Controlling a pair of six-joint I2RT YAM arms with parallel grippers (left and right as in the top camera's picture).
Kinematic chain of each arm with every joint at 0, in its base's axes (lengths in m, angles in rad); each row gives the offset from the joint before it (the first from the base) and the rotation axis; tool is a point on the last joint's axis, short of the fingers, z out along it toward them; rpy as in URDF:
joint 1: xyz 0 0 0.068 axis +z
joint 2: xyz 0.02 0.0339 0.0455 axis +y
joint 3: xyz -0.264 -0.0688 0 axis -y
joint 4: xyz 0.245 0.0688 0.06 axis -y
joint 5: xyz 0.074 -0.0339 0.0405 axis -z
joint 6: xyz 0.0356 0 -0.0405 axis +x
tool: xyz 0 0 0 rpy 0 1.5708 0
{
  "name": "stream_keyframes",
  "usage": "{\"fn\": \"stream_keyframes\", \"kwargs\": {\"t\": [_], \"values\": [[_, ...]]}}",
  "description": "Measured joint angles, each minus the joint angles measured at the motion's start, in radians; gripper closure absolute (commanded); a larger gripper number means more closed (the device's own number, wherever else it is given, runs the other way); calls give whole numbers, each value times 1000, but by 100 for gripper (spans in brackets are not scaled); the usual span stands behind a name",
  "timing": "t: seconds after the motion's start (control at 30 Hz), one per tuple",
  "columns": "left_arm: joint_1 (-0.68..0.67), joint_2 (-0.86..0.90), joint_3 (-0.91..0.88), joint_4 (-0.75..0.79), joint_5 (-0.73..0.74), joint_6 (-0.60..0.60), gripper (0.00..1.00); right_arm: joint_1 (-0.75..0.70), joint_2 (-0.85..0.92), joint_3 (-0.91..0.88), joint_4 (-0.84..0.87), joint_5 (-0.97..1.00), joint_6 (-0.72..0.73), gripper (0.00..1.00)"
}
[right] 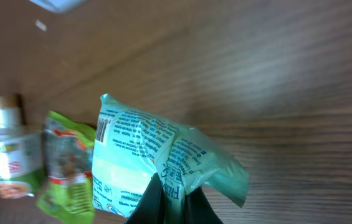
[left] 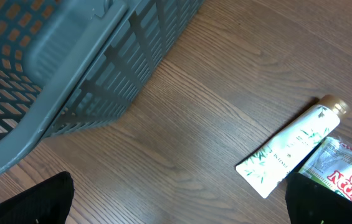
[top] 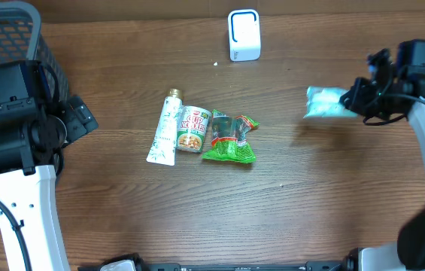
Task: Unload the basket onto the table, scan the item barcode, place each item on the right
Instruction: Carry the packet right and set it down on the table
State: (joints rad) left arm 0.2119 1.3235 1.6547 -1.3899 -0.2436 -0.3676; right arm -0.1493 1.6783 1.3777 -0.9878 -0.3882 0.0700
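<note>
Packet [top: 325, 103] of pale green hangs over the surface [top: 310, 196] at the right side, pinched by the right pincer [top: 351, 99]. Gray basket [top: 1, 30] sits by the left pincer [top: 83, 119], spread wide. White scanner [top: 244, 34] stands at the back.

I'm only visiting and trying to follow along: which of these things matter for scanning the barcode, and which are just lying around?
Part of the job:
- pale green packet, with its barcode, held in the right gripper
- white box, probably the scanner

Just lying about:
- white tube
- cup noodles
- green snack bag
- grey basket
</note>
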Motion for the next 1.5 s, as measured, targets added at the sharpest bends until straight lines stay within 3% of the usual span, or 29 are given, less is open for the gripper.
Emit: {"fn": "stream_keyframes", "kwargs": {"t": [0.23, 0.43, 0.47, 0.63, 0.73, 1.1, 1.23, 1.5], "values": [[0, 0, 0, 0, 0, 0, 0, 0, 154, -30, 6, -5, -41, 96], [0, 0, 0, 0, 0, 0, 0, 0, 184, -31, -42, 48, -43, 96], [0, 0, 0, 0, 0, 0, 0, 0, 184, -31, -47, 64, -39, 92], [0, 0, 0, 0, 0, 0, 0, 0, 184, -31, -72, 126, -14, 46], [0, 0, 0, 0, 0, 0, 0, -1, 184, -28, -91, 138, -12, 39], [0, 0, 0, 0, 0, 0, 0, 14, 189, 240, -196, 34, -15, 34], [0, 0, 0, 0, 0, 0, 0, 71, 189, 245, -171, -45, -18, 24], [0, 0, 0, 0, 0, 0, 0, 255, 189, 150, -69, -125, 14, 23]]}}
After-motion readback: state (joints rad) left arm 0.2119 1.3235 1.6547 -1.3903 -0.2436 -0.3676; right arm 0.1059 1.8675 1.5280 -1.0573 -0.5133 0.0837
